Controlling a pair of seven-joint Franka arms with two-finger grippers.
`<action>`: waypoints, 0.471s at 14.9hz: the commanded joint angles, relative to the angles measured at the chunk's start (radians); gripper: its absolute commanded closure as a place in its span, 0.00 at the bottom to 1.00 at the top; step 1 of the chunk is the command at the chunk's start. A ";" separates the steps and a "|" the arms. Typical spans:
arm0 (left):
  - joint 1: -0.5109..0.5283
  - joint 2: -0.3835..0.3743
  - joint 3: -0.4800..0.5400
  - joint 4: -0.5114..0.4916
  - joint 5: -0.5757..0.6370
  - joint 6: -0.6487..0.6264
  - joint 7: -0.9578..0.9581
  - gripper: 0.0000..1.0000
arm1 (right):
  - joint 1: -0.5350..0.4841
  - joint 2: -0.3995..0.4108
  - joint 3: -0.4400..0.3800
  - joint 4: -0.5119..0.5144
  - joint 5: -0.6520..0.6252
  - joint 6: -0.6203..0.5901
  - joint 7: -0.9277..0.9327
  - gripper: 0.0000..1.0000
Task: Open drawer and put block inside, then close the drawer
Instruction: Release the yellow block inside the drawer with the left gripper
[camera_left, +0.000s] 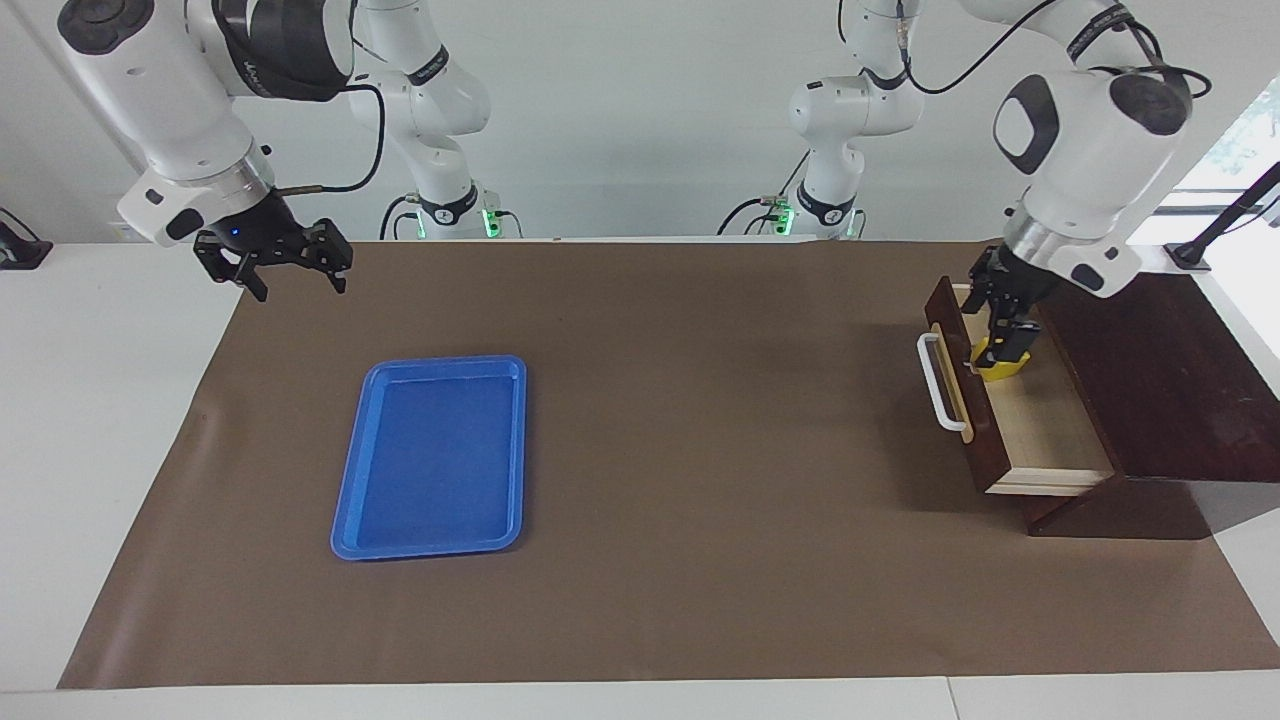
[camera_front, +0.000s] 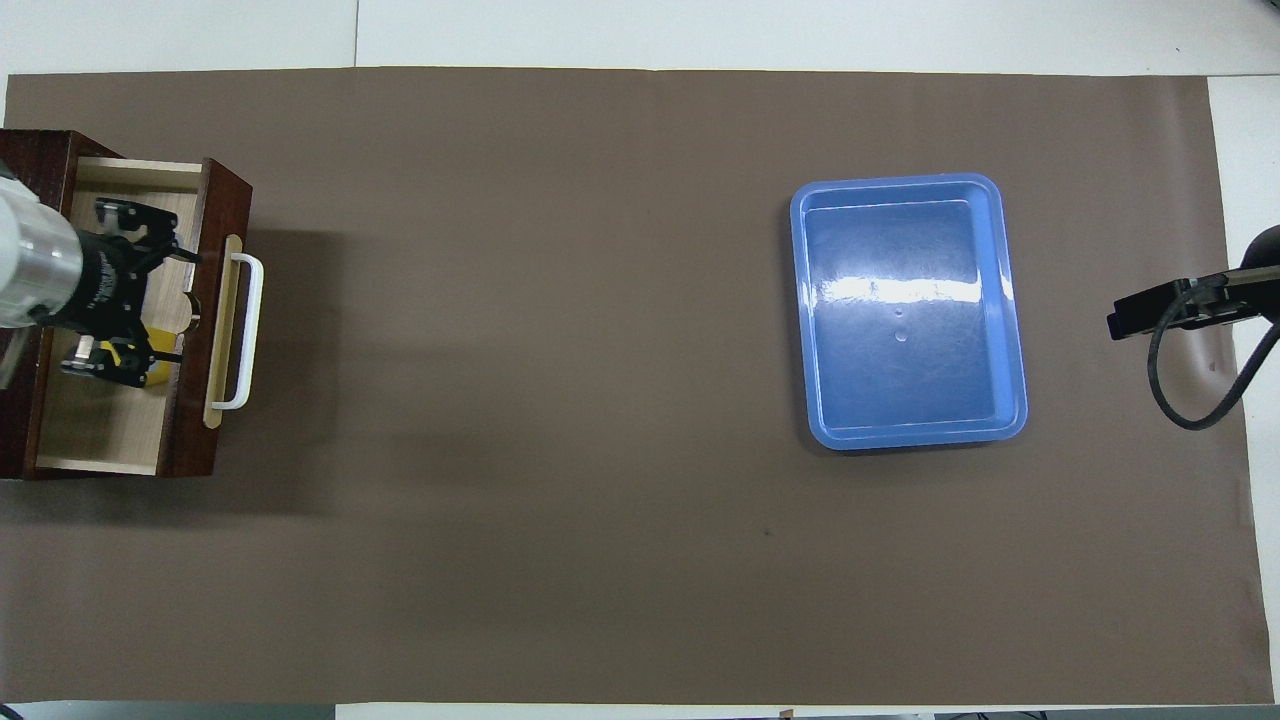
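Observation:
The drawer (camera_left: 1050, 435) (camera_front: 100, 430) stands pulled out of its dark wooden box (camera_left: 1170, 390), its white bar handle (camera_left: 938, 385) (camera_front: 250, 330) facing the table's middle. The yellow block (camera_left: 1000, 368) (camera_front: 140, 372) rests on the drawer's pale floor just inside the front panel, partly covered from view by the left gripper. My left gripper (camera_left: 1000, 330) (camera_front: 170, 300) hangs open over the drawer, above the block, holding nothing. My right gripper (camera_left: 275, 265) waits open in the air over the middle of the mat's edge at the right arm's end.
A flat blue tray (camera_left: 430, 455) (camera_front: 905, 310) lies on the brown mat toward the right arm's end. The wooden box (camera_front: 30, 170) sits at the mat's edge at the left arm's end. A black cable and bracket (camera_front: 1170, 305) show beside the tray.

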 joint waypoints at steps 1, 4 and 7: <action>-0.006 0.006 0.016 -0.108 0.051 0.119 -0.013 0.00 | -0.020 -0.007 0.011 -0.006 0.023 -0.018 0.012 0.00; 0.078 0.013 0.019 -0.126 0.051 0.187 0.051 0.00 | -0.020 -0.012 0.011 -0.006 0.023 -0.018 0.012 0.00; 0.146 0.020 0.020 -0.111 0.052 0.192 0.143 0.00 | -0.019 -0.016 0.012 -0.007 0.020 -0.018 0.012 0.00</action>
